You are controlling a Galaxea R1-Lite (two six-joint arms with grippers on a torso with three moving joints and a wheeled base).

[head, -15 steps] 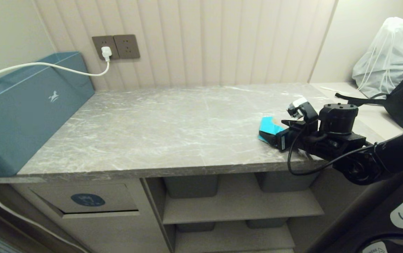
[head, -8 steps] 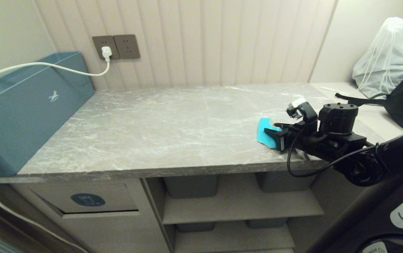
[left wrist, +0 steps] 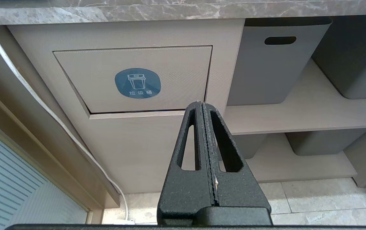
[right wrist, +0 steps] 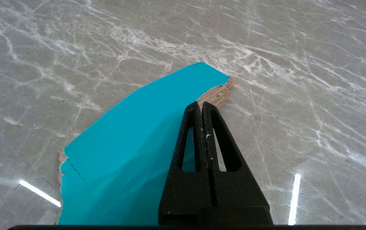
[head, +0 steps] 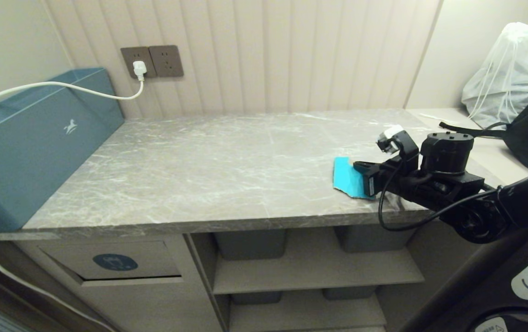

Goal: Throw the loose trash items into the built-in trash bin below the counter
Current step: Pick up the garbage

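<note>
Right now the right gripper (head: pixel 360 171), jaws pressed together, is empty just over the bright turquoise torn card scrap (head: pixel 348 179) at centre-right of the head view; the left gripper (left wrist: pixel 202 107) hangs closed, empty.

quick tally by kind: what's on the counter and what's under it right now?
Turquoise paper scrap, on the counter: 1
Blue box: 1
Grey tubs on the shelves under it: 4
Trash bin flap: 1
Total: 7
</note>
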